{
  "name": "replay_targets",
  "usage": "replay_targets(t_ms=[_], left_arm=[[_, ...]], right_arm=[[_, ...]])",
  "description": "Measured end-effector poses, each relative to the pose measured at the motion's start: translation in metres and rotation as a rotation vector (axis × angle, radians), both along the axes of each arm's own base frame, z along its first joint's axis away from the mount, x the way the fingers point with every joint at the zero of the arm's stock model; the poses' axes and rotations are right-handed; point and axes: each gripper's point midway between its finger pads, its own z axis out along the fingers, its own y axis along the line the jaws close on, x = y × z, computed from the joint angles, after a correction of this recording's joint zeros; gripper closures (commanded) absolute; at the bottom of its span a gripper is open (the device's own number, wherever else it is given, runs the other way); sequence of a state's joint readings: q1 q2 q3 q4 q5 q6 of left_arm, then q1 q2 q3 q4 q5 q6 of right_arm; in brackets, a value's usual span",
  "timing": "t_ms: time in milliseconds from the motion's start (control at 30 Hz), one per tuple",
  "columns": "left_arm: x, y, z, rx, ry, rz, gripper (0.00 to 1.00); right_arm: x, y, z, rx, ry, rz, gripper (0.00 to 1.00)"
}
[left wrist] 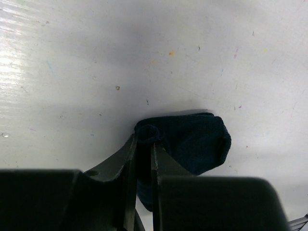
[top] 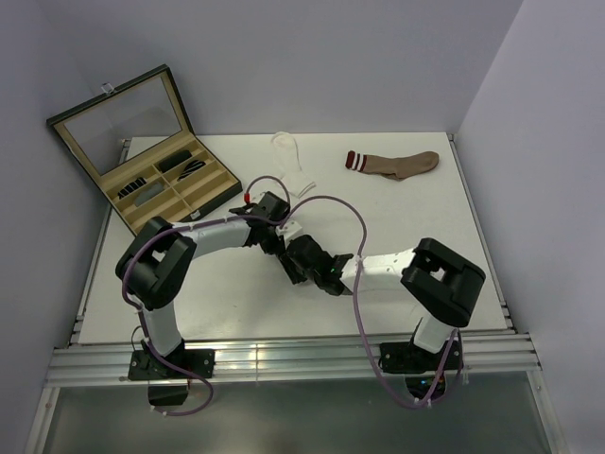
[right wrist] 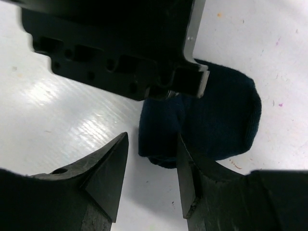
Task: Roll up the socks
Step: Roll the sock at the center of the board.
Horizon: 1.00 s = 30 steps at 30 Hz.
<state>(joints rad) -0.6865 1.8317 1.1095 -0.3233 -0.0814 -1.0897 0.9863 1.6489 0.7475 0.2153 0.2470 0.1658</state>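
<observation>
Jaws on my left gripper are pinched tight on the rolled-up edge of the navy sock, which sits mid-table between the two arms. My right gripper has its jaws apart, one finger against the same sock's end. Sock count is three: the navy one, one white sock and one tan sock with red-and-white cuff stripes, both near the far edge. One open-lid display box sits far left.

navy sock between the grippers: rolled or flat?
Partly rolled: navy sock is a compact bundle, its curled end pinched in the left gripper.
</observation>
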Motion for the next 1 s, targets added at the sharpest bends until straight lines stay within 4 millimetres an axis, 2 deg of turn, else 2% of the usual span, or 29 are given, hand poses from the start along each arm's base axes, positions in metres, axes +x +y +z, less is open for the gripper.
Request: replay_targets(t_ms=[100, 200, 233, 333, 367, 533, 567, 667, 833, 1000], left_arm=[[0.0, 0.0, 0.0, -0.001, 0.0, 0.003, 0.99], [0.0, -0.001, 0.0, -0.002, 0.0, 0.004, 0.98], [0.0, -0.001, 0.0, -0.003, 0.0, 0.006, 0.97], [0.0, -0.001, 0.0, -0.006, 0.002, 0.011, 0.9], [0.0, -0.001, 0.0, -0.008, 0.001, 0.014, 0.88], [0.001, 0.0, -0.001, -0.025, 0.003, 0.043, 0.7], [0.001, 0.001, -0.001, -0.029, 0.004, 0.05, 0.63], [0.003, 0.006, 0.002, -0.053, -0.002, 0.079, 0.5], [0.0, 0.015, 0.007, -0.08, -0.008, 0.109, 0.38], [-0.003, 0.02, 0.01, -0.103, -0.019, 0.131, 0.28]], right_arm=[[0.001, -0.004, -0.012, -0.045, 0.014, -0.013, 0.54], [0.004, -0.007, -0.014, -0.067, 0.007, -0.034, 0.65], [0.004, -0.008, -0.014, -0.071, 0.005, -0.038, 0.76], [0.005, -0.008, -0.013, -0.073, 0.005, -0.046, 0.98], [0.005, -0.008, -0.013, -0.073, 0.006, -0.046, 1.0], [0.006, -0.009, -0.014, -0.053, 0.034, -0.039, 1.0], [0.007, -0.009, -0.014, -0.045, 0.045, -0.034, 1.0], [0.008, -0.009, -0.013, 0.005, 0.101, -0.014, 1.0], [0.015, -0.016, -0.011, 0.129, 0.233, -0.008, 1.0], [0.01, -0.02, -0.008, 0.283, 0.389, 0.028, 1.0]])
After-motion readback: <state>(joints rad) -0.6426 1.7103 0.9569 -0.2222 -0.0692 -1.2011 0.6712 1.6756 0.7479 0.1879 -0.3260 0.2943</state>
